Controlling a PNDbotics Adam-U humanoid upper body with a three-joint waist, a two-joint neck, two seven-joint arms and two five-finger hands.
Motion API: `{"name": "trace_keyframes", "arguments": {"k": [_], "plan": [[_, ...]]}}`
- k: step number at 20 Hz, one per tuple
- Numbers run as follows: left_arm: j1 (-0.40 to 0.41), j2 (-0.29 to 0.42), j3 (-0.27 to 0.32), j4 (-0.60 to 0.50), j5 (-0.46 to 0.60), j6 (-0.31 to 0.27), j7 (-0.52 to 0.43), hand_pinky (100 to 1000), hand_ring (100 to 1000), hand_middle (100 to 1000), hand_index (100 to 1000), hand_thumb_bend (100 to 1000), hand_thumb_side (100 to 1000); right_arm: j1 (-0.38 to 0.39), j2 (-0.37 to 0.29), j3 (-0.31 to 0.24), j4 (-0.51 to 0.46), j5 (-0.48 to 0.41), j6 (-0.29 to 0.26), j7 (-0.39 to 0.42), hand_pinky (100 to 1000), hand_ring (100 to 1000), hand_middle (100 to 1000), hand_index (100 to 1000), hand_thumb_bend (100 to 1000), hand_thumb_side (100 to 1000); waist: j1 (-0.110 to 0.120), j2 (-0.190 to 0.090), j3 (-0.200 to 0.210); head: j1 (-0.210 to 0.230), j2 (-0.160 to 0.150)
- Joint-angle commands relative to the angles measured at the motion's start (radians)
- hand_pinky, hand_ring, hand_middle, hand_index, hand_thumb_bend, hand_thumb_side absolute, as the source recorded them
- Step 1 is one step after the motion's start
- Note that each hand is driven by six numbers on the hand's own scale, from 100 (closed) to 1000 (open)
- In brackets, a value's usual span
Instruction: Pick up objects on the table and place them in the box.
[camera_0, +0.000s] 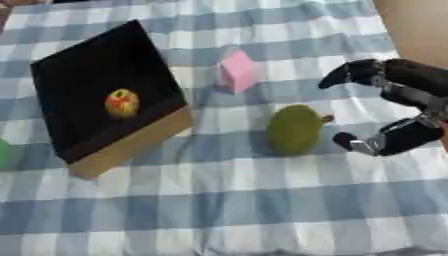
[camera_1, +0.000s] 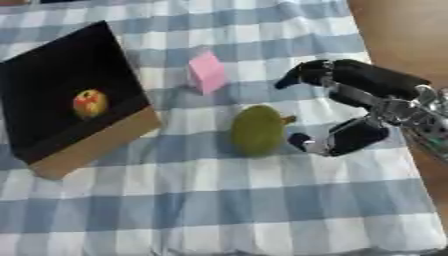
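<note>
On the blue checked tablecloth (camera_0: 262, 200) sit a box (camera_0: 105, 95) and green fruit (camera_0: 294, 130)

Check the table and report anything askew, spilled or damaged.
Nothing is spilled or damaged. The box sits skewed to the checked cloth, with a yellow-red fruit inside. The green fruit and pink block remain outside.

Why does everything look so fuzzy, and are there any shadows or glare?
Left eye view: soft all over, the right hand smeared; no glare, and the box interior is very dark. Right eye view: equally soft, with only a faint shadow under the green fruit on the cloth.
</note>
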Motion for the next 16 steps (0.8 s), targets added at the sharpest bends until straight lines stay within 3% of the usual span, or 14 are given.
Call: {"name": "trace_keyframes", "arguments": {"k": [1, 2, 5, 16], "plan": [[-0.011, 0.025, 0.002, -0.021, 0.006, 0.000, -0.004, 842, 883, 870, 919, 634, 921, -0.028, -0.034, 0.016, -0.020, 0.025, 0.016, 0.034, 922, 915, 844, 926, 362, 168, -0.005, -0.006, 0.002, -0.005, -0.007], [-0.011, 0.025, 0.002, -0.021, 0.007, 0.000, -0.005, 842, 883, 869, 918, 633, 913, -0.037, -0.032, 0.024, -0.020, 0.035, 0.023, 0.045, 923, 916, 848, 929, 326, 131, -0.005, -0.005, 0.003, -0.007, -0.008], [-0.012, 0.023, 0.000, -0.021, 0.009, -0.001, -0.007, 841, 883, 869, 918, 633, 920, -0.060, -0.016, 0.041, -0.020, 0.063, 0.047, 0.056, 924, 916, 849, 929, 222, 216, -0.006, -0.001, 0.006, -0.012, -0.009], [-0.018, 0.015, -0.001, -0.021, 0.014, -0.004, -0.006, 840, 881, 867, 917, 627, 917, -0.086, 0.023, 0.089, -0.020, 0.102, 0.102, 0.097, 921, 911, 843, 922, 184, 281, -0.005, 0.023, 0.011, -0.025, -0.016]]}}
